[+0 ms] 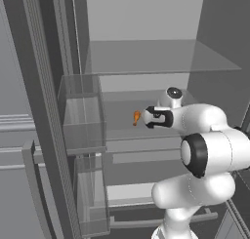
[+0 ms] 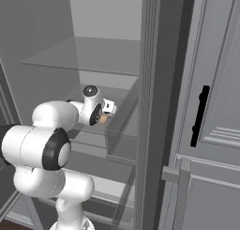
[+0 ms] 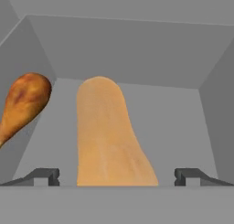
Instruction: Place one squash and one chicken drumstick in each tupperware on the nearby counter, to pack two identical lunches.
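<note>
While the white arm reaches into an open grey refrigerator, its hand [image 3: 117,176] stands wide open, the two dark fingertips [image 3: 45,176] set well apart at the lower left and lower right of the hand view and gripping nothing. Between them, at centre frame, lies the elongated tan-orange squash [image 3: 106,136], its rounded end pointing toward the back wall of the grey shelf [image 3: 183,122]. At the left edge rests an orange-brown chicken drumstick [image 3: 23,104], its fat end uppermost and its narrow end slanting off the frame, just beside the squash but apart from it. From the left base view, a small orange piece [image 1: 136,117] shows at mid-frame just left of the hand [image 1: 148,117].
</note>
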